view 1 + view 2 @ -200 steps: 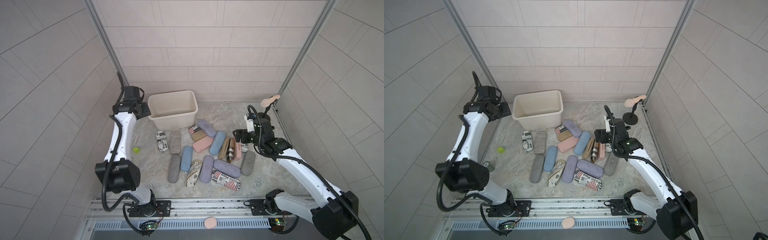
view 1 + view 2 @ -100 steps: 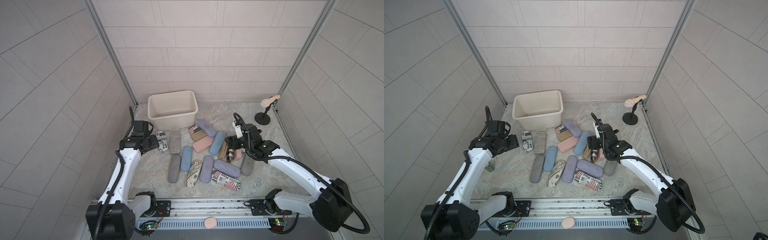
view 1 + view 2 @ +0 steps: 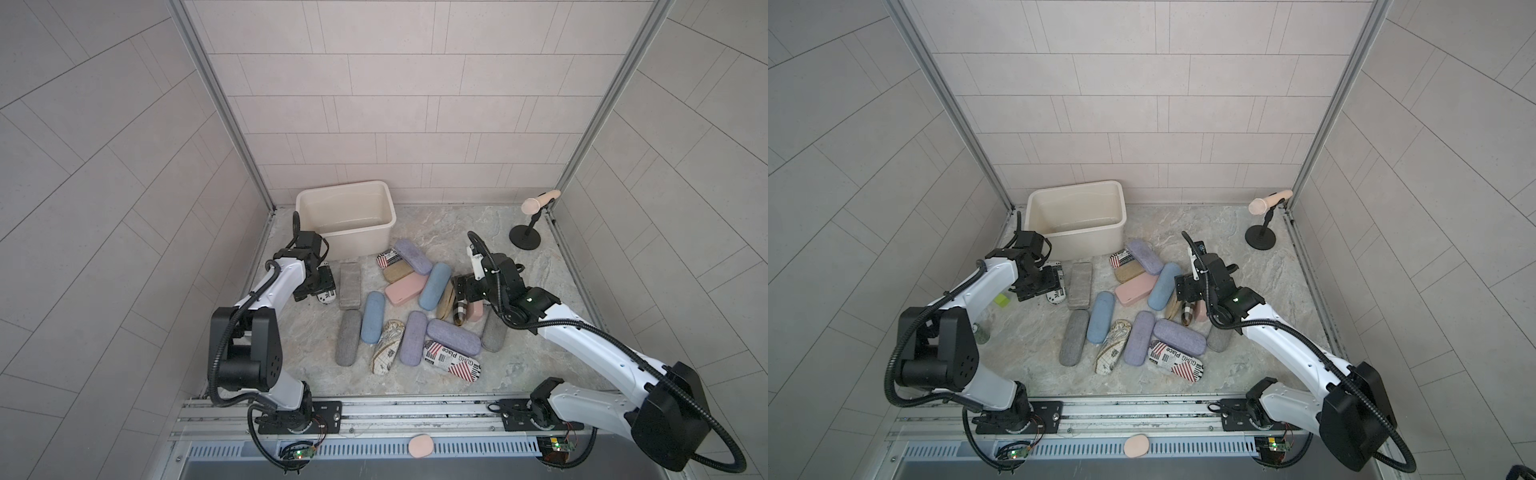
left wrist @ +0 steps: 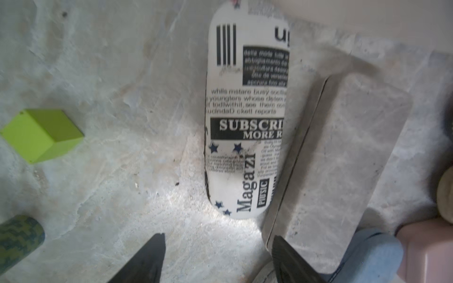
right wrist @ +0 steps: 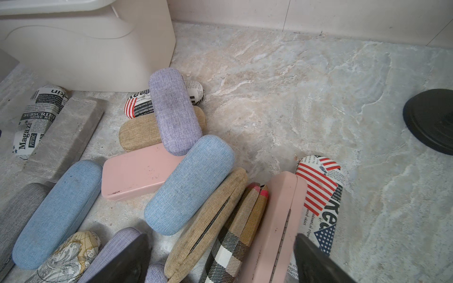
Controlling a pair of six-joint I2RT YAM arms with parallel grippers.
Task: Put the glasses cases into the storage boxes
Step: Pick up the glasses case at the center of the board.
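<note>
In a top view the glasses cases [image 3: 415, 332] lie outside the storage box [image 3: 357, 245]; in the left wrist view the open left claw [image 4: 217, 245] faces a newspaper case [image 4: 245, 122], likely light, hard, best pinched across; the right wrist view shows the right claw [image 5: 220, 245] open.

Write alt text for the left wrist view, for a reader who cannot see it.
A newspaper-print glasses case lies on the marbled table, just ahead of the left gripper, whose dark jaws stand open and empty. A flat grey case lies close alongside it; a green cube sits apart.
</note>
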